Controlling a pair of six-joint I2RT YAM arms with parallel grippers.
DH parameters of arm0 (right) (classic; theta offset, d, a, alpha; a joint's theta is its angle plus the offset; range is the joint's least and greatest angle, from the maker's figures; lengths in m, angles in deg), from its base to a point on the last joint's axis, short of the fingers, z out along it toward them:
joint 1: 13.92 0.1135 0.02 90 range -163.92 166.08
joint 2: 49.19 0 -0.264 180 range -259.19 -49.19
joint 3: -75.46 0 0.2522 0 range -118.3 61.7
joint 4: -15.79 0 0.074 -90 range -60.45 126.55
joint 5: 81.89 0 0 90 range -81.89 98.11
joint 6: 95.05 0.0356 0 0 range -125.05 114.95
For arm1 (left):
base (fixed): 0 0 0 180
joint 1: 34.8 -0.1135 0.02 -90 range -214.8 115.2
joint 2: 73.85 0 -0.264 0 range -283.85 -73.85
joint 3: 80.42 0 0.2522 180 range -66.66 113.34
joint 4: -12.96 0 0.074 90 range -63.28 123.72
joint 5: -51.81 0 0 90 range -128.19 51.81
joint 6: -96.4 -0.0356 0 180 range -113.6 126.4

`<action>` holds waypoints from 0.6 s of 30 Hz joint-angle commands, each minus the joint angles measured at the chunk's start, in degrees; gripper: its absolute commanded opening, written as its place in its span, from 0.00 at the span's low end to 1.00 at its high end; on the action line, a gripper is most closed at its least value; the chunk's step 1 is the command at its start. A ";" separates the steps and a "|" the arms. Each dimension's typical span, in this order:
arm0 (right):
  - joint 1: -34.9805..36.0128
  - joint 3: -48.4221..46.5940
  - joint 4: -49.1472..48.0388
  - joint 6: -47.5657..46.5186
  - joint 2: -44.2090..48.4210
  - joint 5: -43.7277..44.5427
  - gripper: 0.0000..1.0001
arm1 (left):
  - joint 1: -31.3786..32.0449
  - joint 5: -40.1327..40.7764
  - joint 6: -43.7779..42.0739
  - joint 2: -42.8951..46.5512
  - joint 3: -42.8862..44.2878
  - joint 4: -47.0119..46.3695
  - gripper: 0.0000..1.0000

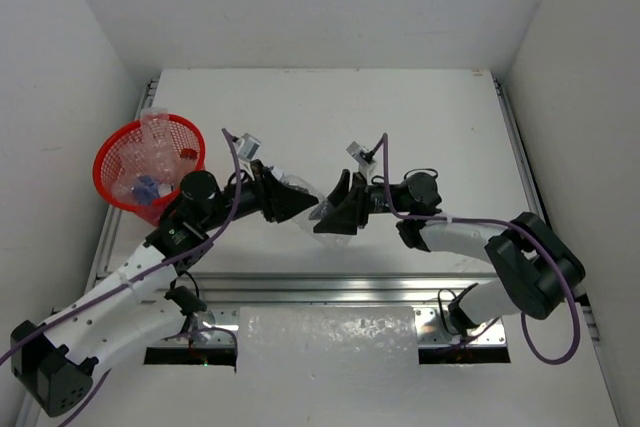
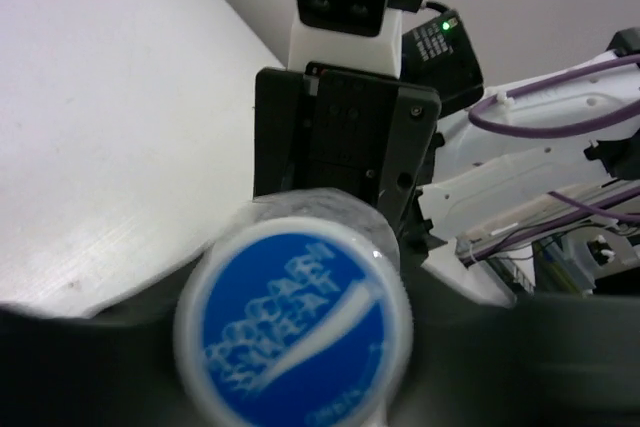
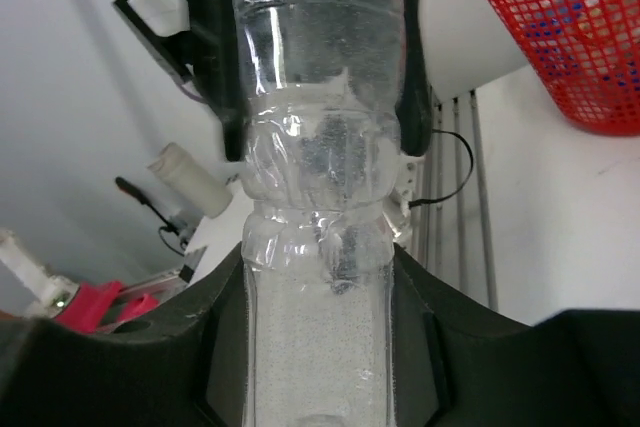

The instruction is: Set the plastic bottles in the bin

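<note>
Several bottles (image 1: 150,152) already lie inside the bin (image 1: 104,169), which stands at the table's (image 1: 420,127) left edge; they overlap, so exact count n/a, but one blue label and a pale cap show thru the mesh. One bottle (image 1: 303,193) is left outside, up in the air at mid-table btwn the two arms, well apart from the bin. No other bottle shows on the tabletop, so by my read the job is nearly done: this last one needs carrying left and dropping over the rim. Looks like a handover. The right gripper (image 1: 328,211) is clamped on the clear body, fingers tight vs. both sides, plastic crumpled just above them. The left gripper (image 1: 291,201) takes the other end, its blue cap (image 2: 295,332) facing the left wrist cam; fingers about half open and pressed to both sides of the bottle, so it appears gripped there too, tho how firmly I can't tell. Both grippers touch only this bottle, nothing else.
</note>
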 commanded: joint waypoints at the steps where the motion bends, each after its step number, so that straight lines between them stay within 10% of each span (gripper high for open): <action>1: 0.16 -1.49 -22.12 4.46 -0.32 -2.97 0.04 | 0.62 -1.94 1.08 0.28 2.64 -10.26 0.14; 3: -1.67 0.35 -20.72 4.29 1.61 -1.83 0.95 | 0.62 0.69 -0.75 -0.86 6.33 -3.87 0.00; 7: -7.48 5.10 0.92 -3.07 10.38 4.39 0.99 | -0.26 37.37 -4.37 -1.48 18.61 22.65 0.00; 11: -8.36 -3.40 64.85 -25.83 22.25 37.57 0.99 | -10.59 54.85 -9.27 -7.70 32.34 42.74 0.00; 15: -8.89 -3.68 74.56 -29.19 27.34 52.84 0.99 | -31.33 50.53 -13.42 -10.53 35.43 45.47 0.00; 18: -8.89 -0.70 74.56 -29.11 31.83 52.93 0.99 | -35.23 57.99 -14.91 -12.02 38.41 48.46 0.00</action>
